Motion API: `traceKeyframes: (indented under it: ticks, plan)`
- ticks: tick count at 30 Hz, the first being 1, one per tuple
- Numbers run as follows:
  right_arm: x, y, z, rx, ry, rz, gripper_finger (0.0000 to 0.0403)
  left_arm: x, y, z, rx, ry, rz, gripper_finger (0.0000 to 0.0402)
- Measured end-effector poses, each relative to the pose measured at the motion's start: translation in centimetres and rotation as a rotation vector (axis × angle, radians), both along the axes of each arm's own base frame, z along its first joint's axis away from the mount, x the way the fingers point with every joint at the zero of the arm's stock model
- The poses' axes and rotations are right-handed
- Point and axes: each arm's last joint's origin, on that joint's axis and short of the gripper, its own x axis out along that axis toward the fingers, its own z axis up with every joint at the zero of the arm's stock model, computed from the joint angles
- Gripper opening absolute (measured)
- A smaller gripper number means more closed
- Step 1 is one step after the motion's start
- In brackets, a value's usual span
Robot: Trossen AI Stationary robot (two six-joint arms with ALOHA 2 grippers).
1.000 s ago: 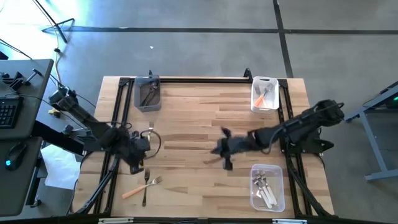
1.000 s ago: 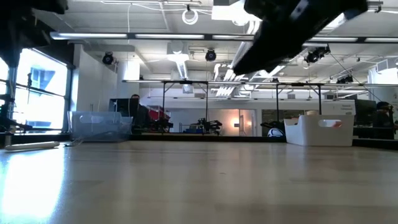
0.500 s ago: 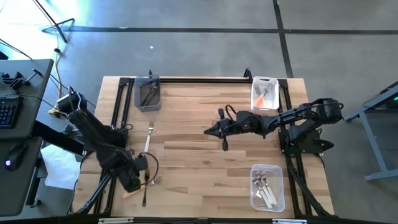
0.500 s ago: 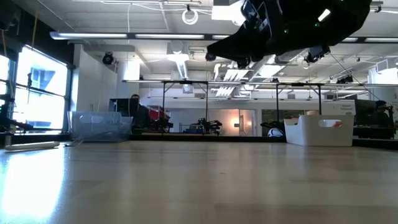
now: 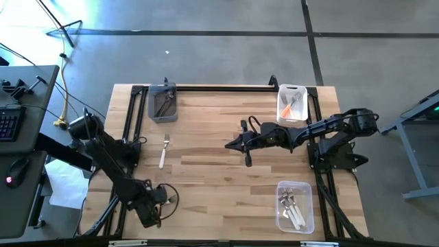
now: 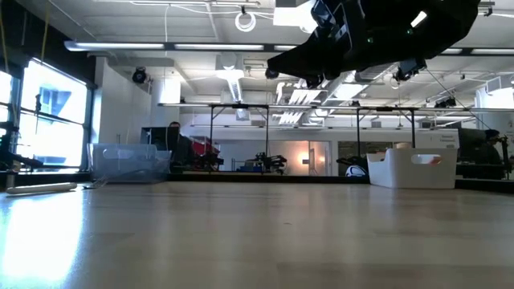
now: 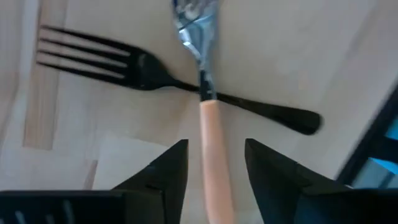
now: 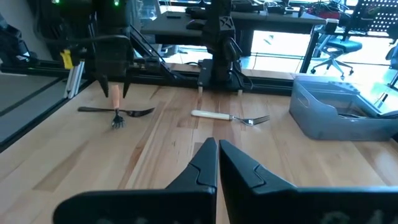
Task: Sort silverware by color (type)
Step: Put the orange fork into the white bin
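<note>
A salmon-orange-handled fork [image 7: 213, 155] lies across a black fork [image 7: 143, 65] on the table near its near left corner. My left gripper [image 7: 214, 171] points down over them, open, one finger on each side of the orange handle without touching it. In the high view the gripper [image 5: 156, 206] hides most of both forks. A white-handled fork [image 5: 163, 149] lies flat farther up the left side. My right gripper [image 5: 236, 144] hovers level over the table's middle, shut on nothing.
A grey bin [image 5: 162, 103] with dark forks stands at the far left, a white bin [image 5: 291, 103] with orange forks at the far right, and a clear bin [image 5: 295, 206] with white forks at the near right. Black frame rails run along the table's left, far and right sides.
My left gripper has swung toward the table's near edge and come down over the crossed orange and black forks. My right gripper has drawn toward the far edge, tipped up to level, then kept still. The forks have not moved.
</note>
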Motion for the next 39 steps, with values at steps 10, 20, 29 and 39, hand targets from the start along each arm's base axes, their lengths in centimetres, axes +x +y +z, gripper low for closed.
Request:
traceKeyframes:
  ticks: [10, 20, 29, 39]
  plan:
    - [0.0, 0.0, 0.0, 0.001, -0.003, 0.001, 0.0, -0.3, -1.0, -1.7, 0.031, 0.034, -0.004, 0.0153]
    - [0.0, 0.0, 0.1, 0.001, -0.004, 0.0, 0.0, -0.3, -1.1, -2.8, 0.066, 0.079, -0.004, 0.0097]
    - [0.0, 0.0, 0.1, 0.001, -0.005, 0.0, 0.0, -1.4, 0.3, 0.2, 0.023, 0.119, 0.041, 0.003]
    - [0.0, 0.0, 0.2, 0.019, -0.012, -0.003, 0.0, 1.0, 5.2, 5.3, -0.043, -0.151, 0.394, 0.003]
